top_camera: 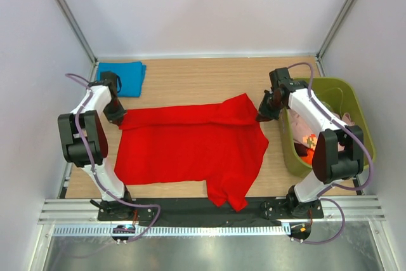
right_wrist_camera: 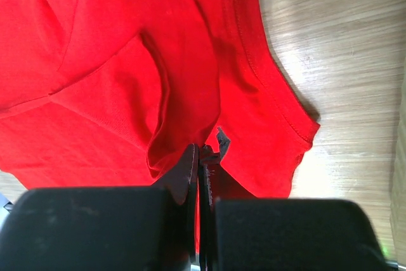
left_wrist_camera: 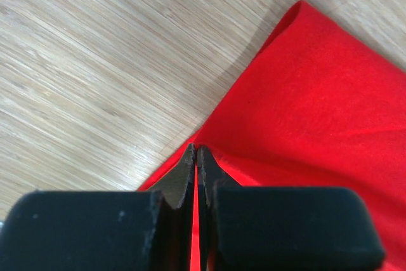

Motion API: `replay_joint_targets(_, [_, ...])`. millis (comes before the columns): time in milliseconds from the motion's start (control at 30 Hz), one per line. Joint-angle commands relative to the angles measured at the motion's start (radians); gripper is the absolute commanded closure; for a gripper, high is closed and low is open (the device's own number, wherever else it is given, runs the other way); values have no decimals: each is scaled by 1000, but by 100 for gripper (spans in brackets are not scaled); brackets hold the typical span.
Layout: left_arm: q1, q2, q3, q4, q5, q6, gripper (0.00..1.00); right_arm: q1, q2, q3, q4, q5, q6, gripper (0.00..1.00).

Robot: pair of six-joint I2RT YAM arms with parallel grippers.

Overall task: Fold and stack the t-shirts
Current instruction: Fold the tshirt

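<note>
- The red t-shirt (top_camera: 190, 147) lies spread on the wooden table (top_camera: 190, 74), between the two arms. Its far part is folded over into a long band that runs from left to right.
- One part of this shirt, at the near side, reaches onto the black strip (top_camera: 171, 206) in front of the arm bases.
- The left gripper (top_camera: 117, 115) is low at the left end of the folded band. In the left wrist view its fingers (left_wrist_camera: 181, 185) are pressed together with a thin line of red cloth between them — it pinches the edge of the red t-shirt.
- The right gripper (top_camera: 264, 114) is at the right end of the same band, just beside the bin. In the right wrist view its fingers (right_wrist_camera: 185, 169) are also clenched, and a gathered fold of the red cloth is caught between them. A stitched hem runs next to this place.
- The blue t-shirt (top_camera: 122, 78) is folded and lies at the far left corner of the table, apart from the red one.
- The olive-green bin (top_camera: 350, 93) stands at the right side of the table, partly under the right arm.
- Inside the bin there is some orange cloth (top_camera: 307, 152) and some pale pink cloth (top_camera: 347, 118) — more detail I cannot tell.
</note>
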Motion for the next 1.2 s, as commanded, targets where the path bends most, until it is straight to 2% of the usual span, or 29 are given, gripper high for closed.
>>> replay_joint_targets(0, [-1, 9, -7, -7, -61, -18, 100, 7, -39, -13, 23, -15, 17, 99])
replay_joint_targets(133, [-1, 18, -7, -8, -75, -17, 98, 22, -42, -49, 23, -20, 30, 99])
replay_joint_targets(233, [-1, 10, -19, 0, -62, -23, 76, 38, -54, -91, 29, -12, 32, 99])
replay_joint_targets(267, [-1, 0, -24, -2, -60, -26, 64, 39, -65, -115, 29, -5, 29, 98])
replay_joint_targets(333, [-3, -20, -27, -17, -69, -33, 54, 39, -77, -129, 14, 2, 17, 94])
replay_joint_targets(367, [1, -48, -27, -25, -83, -47, 44, 39, -85, -126, 9, 11, -15, 86])
replay_joint_targets(400, [-1, -60, -21, -33, -83, -53, 41, 39, -94, -111, -11, 31, -38, 82])
replay_joint_targets(433, [1, -74, -16, -45, -86, -59, 40, 39, -97, -88, -17, 52, -55, 73])
replay_joint_targets(533, [1, -126, 11, -42, -52, -84, 44, 41, -54, 42, -12, 110, -123, 59])
replay_joint_targets(567, [1, -134, 22, -42, -31, -101, 48, 41, -33, 115, -9, 111, -130, 56])
replay_joint_targets(733, [-1, -177, 36, -2, 29, -138, 55, 39, 111, 220, 14, 69, -140, 55])
replay_joint_targets(800, [-1, -180, 22, 65, 116, -132, 56, 39, 142, 245, 49, 63, -146, 55])
replay_joint_targets(833, [-3, -168, 21, 81, 148, -129, 57, 39, 163, 260, 55, 54, -152, 55])
replay_joint_targets(967, [-1, -78, 50, 122, 319, -110, 69, 41, 318, 392, 43, 38, -158, 55])
replay_joint_targets(1167, [-1, 36, 85, 135, 366, -87, 73, 41, 463, 544, 40, 32, -151, 55])
